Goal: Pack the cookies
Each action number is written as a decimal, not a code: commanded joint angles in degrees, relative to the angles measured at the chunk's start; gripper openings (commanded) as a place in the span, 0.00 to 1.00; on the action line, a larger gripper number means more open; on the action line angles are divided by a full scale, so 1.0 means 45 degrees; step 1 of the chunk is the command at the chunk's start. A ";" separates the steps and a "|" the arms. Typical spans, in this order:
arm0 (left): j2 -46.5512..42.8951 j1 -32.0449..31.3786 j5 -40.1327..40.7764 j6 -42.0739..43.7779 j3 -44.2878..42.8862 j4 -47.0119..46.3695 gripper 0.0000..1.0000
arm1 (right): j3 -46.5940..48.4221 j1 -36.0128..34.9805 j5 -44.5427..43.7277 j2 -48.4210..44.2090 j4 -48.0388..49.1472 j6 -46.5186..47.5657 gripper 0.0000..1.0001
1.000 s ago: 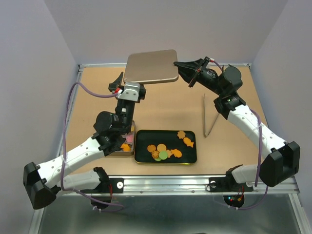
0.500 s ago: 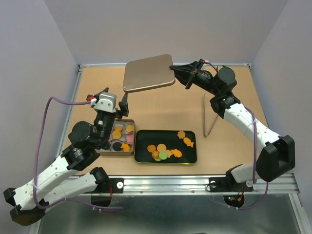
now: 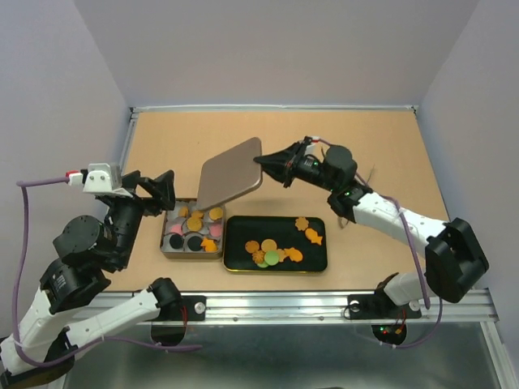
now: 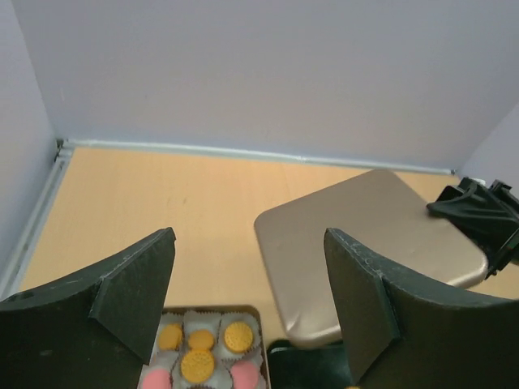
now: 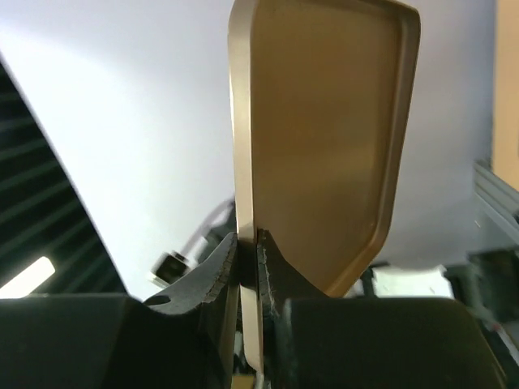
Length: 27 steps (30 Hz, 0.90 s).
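Top external view: the right pincer [image 3: 264, 165] pinches one edge of a plain gold-coloured metal lid [image 3: 229, 180]. It holds the lid tilted in the air above the far right corner of an open rectangular tin [image 3: 191, 255]. The tin sits near the tabletop's [image 3: 365, 146] near left corner and holds round orange, pink and black cookies [image 3: 195, 224] in paper cups. Just beside it on the right lies a dark, gold-rimmed tray [image 3: 315, 256] with more cookies, round, fish-shaped and flower-shaped, loose on it. The left pincer [image 4: 250, 235] is spread wide and empty, raised at the tin's left side and aimed across it toward the lid.
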<state>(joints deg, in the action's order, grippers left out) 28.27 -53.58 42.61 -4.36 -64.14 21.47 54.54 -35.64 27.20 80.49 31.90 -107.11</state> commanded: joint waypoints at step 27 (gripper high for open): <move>0.5359 0.9151 -0.8980 -0.2055 0.0655 0.2377 0.89 | -0.2609 -0.2802 -0.1962 0.2855 0.6914 0.3234 0.00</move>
<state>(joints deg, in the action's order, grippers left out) 54.37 -14.96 5.91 -12.40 -60.58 35.83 43.48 -46.54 19.66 92.31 56.21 -95.15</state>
